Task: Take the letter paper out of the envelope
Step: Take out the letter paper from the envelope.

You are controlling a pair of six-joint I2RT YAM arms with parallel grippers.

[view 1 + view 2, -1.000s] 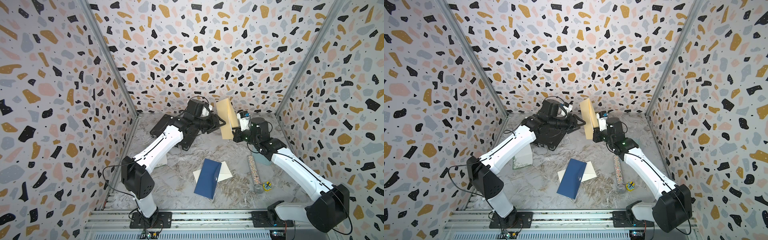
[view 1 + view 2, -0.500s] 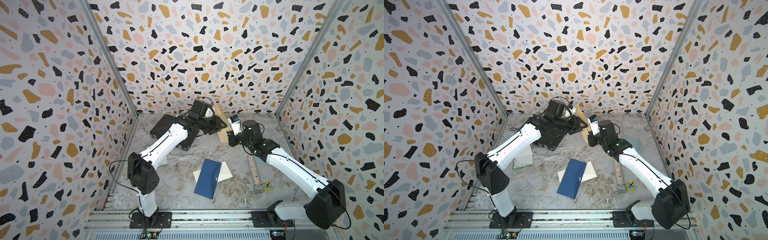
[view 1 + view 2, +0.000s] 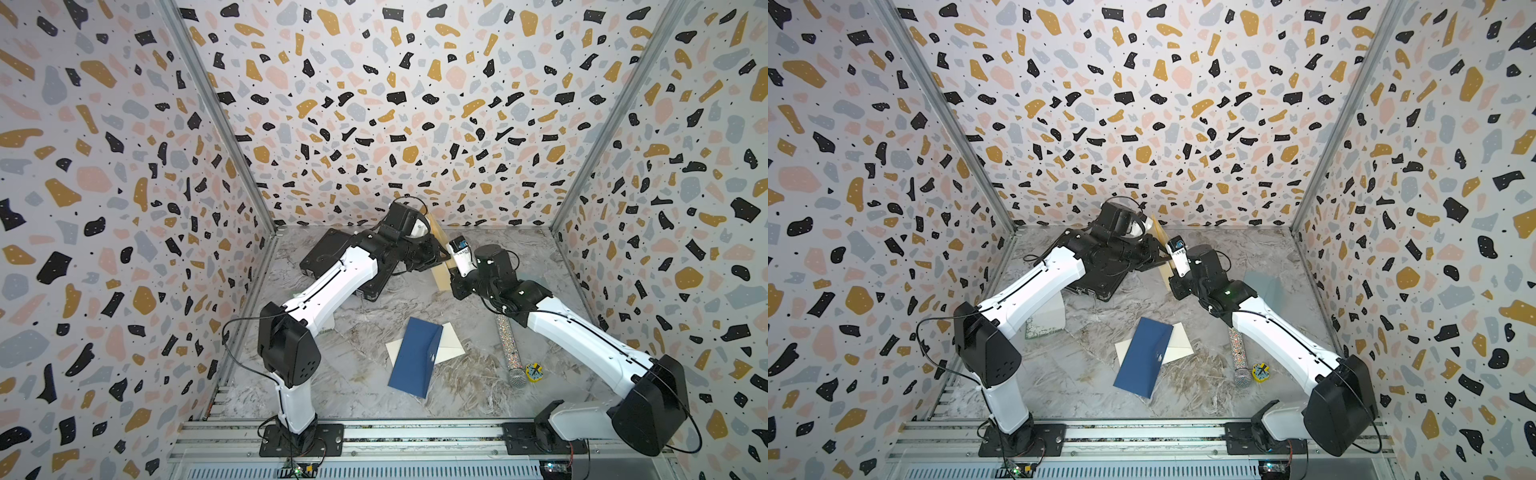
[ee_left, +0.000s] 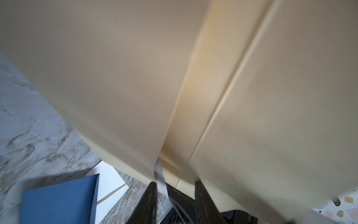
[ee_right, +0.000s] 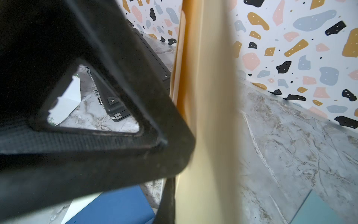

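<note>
A tan envelope (image 3: 441,275) stands on edge above the back of the table, also seen in a top view (image 3: 1165,272). My right gripper (image 3: 455,283) is shut on its lower edge; the envelope (image 5: 207,116) runs past my dark fingers (image 5: 168,203). My left gripper (image 3: 436,255) is at the envelope's mouth. In the left wrist view the envelope (image 4: 116,77) fills most of the frame. The left gripper (image 4: 175,191) has its jaws apart around a cream sheet edge. I cannot tell whether that pale layer (image 4: 205,93) is the letter paper.
A blue envelope (image 3: 413,357) lies on a white sheet (image 3: 451,347) mid-table. A glitter microphone (image 3: 509,353) and a small yellow piece (image 3: 533,372) lie to the right. A black case (image 3: 332,257) sits back left, a white box (image 3: 1046,320) under the left arm, a teal sheet (image 3: 1262,284) back right.
The right gripper has carried the envelope lower and to the left, turning it edge-on. The left gripper has moved right onto the envelope's mouth and its jaws have narrowed.
</note>
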